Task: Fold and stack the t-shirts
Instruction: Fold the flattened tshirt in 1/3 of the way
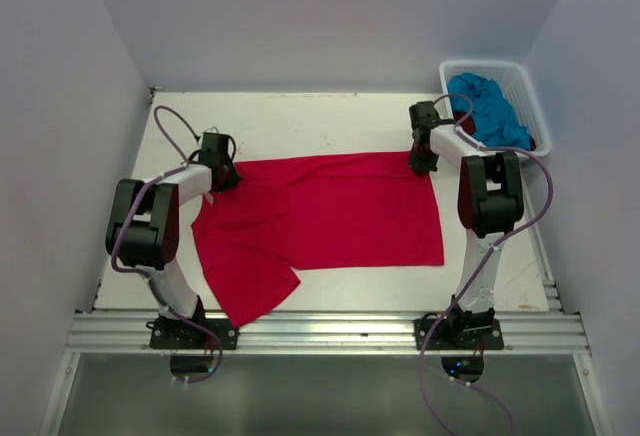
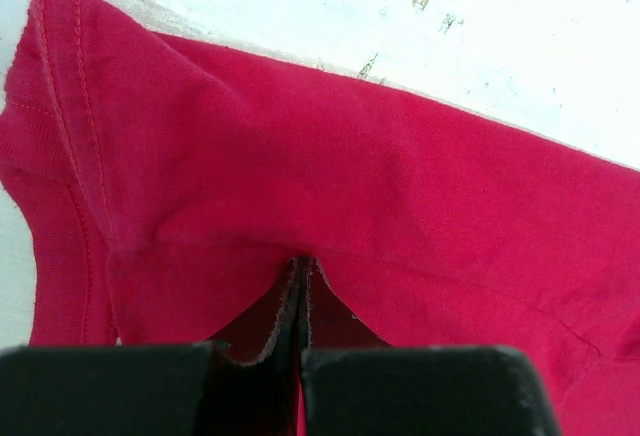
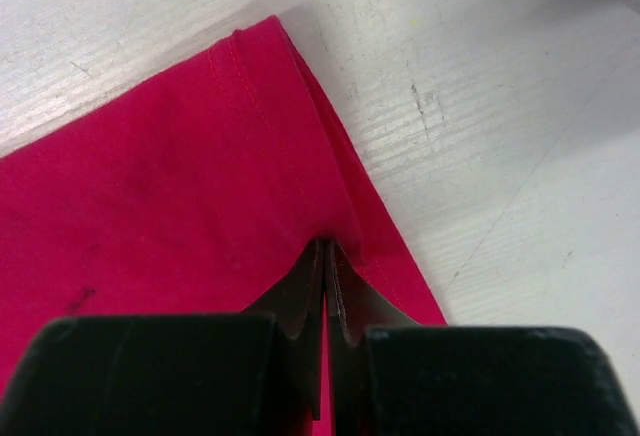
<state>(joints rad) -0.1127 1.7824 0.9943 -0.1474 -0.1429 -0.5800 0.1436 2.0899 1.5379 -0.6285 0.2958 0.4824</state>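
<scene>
The bright red-pink t-shirt [image 1: 330,211] lies spread out on the white tabletop [image 1: 300,121], between the 2 arms, its long side running left to right; its right part is flat and roughly rectangular, with a straight right edge, while its left part is rumpled, and 1 flap of cloth reaches toward the near edge of the tabletop, beside the left arm's base; the left tool [image 1: 222,171] sits on the shirt's far-left corner, clenched, and the left wrist view shows its 2 fingers pressed together with a fold of the red-pink cloth drawn up and pinched between the tips, a double-stitched hem running down the cloth just to the left of them; the right tool [image 1: 422,161] sits on the shirt's far-right corner, also clenched, and the right wrist view shows its fingers closed on the cloth's edge just short of a stitched corner, with bare scuffed tabletop to the right of that edge; at the far-right corner of the tabletop stands a white plastic basket [image 1: 525,81], close to the spread shirt, and a turquoise t-shirt [image 1: 490,106] lies bunched inside it, heaped up to the rim.
</scene>
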